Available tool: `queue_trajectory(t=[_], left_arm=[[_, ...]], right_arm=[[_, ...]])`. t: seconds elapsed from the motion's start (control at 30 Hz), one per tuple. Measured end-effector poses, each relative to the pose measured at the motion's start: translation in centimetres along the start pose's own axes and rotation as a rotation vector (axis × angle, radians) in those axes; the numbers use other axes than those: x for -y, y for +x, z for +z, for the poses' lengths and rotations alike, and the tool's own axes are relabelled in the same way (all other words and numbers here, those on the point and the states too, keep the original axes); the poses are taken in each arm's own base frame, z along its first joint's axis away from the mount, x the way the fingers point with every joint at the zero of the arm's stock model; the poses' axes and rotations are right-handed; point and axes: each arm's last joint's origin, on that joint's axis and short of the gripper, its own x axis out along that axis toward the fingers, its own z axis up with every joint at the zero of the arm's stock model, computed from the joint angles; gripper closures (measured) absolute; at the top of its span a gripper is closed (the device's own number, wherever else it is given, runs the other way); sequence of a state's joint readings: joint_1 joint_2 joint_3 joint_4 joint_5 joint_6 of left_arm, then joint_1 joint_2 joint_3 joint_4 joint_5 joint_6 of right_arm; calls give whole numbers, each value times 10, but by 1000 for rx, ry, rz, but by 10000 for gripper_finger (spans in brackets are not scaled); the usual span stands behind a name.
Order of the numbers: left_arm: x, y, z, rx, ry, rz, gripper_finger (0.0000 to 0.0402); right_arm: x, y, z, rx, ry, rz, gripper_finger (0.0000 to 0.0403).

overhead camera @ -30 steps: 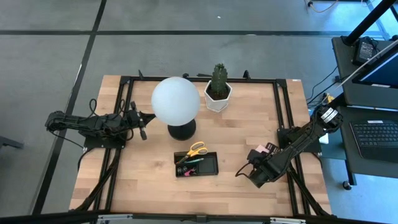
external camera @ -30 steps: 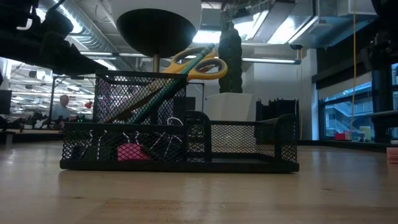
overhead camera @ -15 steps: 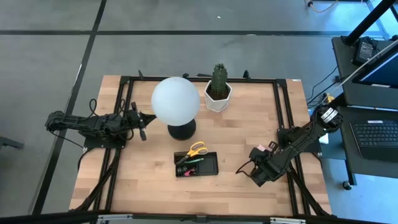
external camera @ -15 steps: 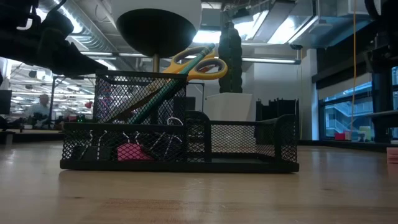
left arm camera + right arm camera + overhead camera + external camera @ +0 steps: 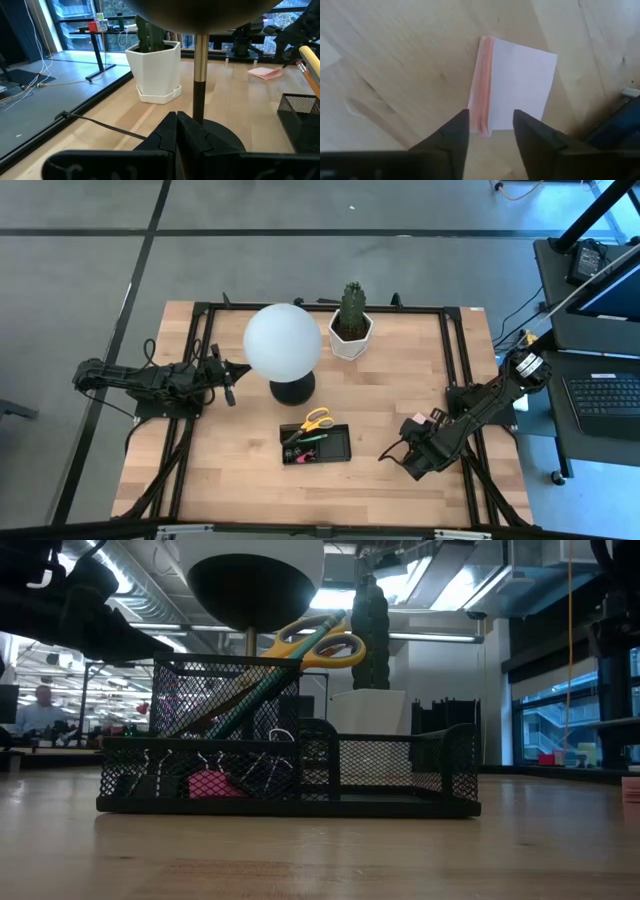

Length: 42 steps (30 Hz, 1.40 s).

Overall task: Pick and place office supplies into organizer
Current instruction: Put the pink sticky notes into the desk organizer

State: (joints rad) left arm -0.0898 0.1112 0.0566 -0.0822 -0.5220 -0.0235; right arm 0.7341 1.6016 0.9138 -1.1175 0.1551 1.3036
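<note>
Sitting at the lower middle of the high view, the organizer is already holding scissors and pens. Hanging over the pad at the table's right edge, the right gripper is standing open, its fingers above the near end, which is lying just ahead with its long axis pointing away. Waiting far off at the left, the left gripper is shut on nothing, so the right arm is nearer.

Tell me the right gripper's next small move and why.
Probably ease down and close. The right gripper is open above the sticky-note pad, which lies flat on the table, outside the organizer.
</note>
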Motion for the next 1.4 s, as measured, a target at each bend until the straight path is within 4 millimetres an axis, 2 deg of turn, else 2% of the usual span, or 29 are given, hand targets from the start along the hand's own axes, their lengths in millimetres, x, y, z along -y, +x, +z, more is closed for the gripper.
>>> queue_trajectory(t=[0.23, 0.47, 1.0, 1.4], left_arm=[[0, 0, 0, 0, 0, 0, 398], [0, 0, 0, 0, -7, 0, 398], [0, 0, 0, 0, -8, -1, 398], [0, 0, 0, 0, -8, 0, 398]], right_arm=[[0, 0, 0, 1, -8, 4, 189], [-2, 2, 0, 6, -13, 16, 170], [-8, 21, -1, -20, -41, -72, 233], [-8, 23, -1, -24, -44, -90, 282]])
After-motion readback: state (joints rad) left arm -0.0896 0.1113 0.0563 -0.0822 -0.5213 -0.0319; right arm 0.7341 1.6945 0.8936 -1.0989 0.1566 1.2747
